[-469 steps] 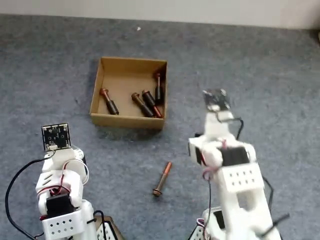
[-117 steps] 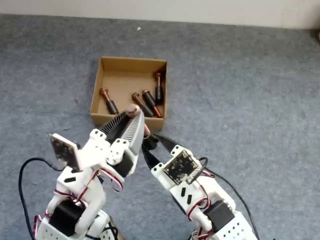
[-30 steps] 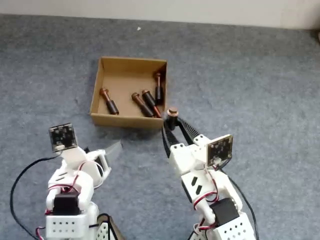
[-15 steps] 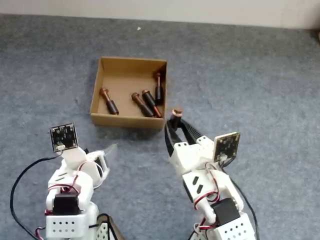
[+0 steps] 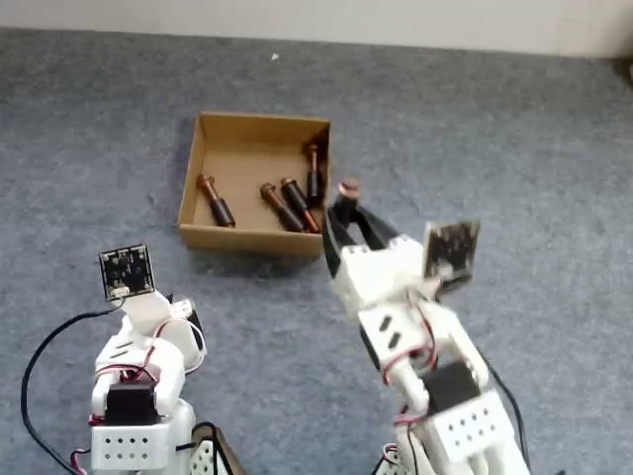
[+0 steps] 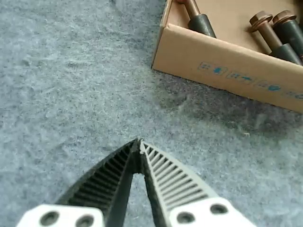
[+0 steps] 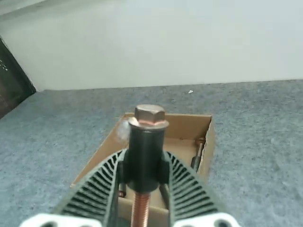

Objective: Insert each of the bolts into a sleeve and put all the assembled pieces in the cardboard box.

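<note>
High view showed me the right gripper (image 5: 346, 208) raised just beside the right wall of the cardboard box (image 5: 251, 240), toward its near corner. From that angle I could not tell whether it hung over the rim or just outside it. The copper head of a bolt (image 5: 348, 187) stood up above the fingertips.

My right wrist feed made the grip plain. The fingers were closed in narrow on a dark sleeve (image 7: 143, 142), pinching it from both sides and holding it upright. The bolt's hex head sat on the sleeve's upper end, and the threaded shank came out below, between the fingers. The box lay beyond it, open side up.

Inside the box I counted four assembled pieces (image 5: 216, 203) lying flat on the floor. One lay toward the left side, two lay side by side near the middle, and one ran along the right wall.

On the left wrist feed the left gripper (image 6: 138, 144) had its fingers pressed together, tips touching, with nothing between them. It pointed down at the grey carpet (image 6: 57, 71), short of the box's near wall. In the high view the left arm (image 5: 138, 341) sat folded back at the near left, well apart from the box and from the right arm.
</note>
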Available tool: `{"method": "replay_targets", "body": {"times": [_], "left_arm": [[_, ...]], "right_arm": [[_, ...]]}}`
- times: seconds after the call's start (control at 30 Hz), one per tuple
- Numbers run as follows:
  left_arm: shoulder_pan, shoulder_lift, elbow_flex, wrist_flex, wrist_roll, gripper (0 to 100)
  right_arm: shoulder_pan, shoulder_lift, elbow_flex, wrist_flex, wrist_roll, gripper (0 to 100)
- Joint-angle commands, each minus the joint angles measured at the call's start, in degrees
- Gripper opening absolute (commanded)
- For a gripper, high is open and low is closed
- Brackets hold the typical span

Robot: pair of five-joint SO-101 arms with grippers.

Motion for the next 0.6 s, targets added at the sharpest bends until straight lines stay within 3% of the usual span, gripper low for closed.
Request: {"method": "replay_targets", "body": {"times": [0.0, 0.2, 0.43, 0.57], "left_arm": [[-0.31, -0.13, 1.19, -0.7, -0.44, 1], [-0.48, -0.13, 1.19, -0.7, -0.44, 1], [-0.48, -0.13, 1.19, -0.7, -0.44, 1], [-0.48, -0.13, 1.19, -0.7, -0.44, 1]], "right_arm": [[0.75, 18.15, -14.37, -4.53, -0.35, 0.4], [0.84, 44.79, -32.84, -6.37, -0.35, 0.4], [3.65, 66.15, -50.77, -10.33, -0.18, 0.4], [4.88, 75.74, -57.27, -12.97, 5.71, 0.4]]}}
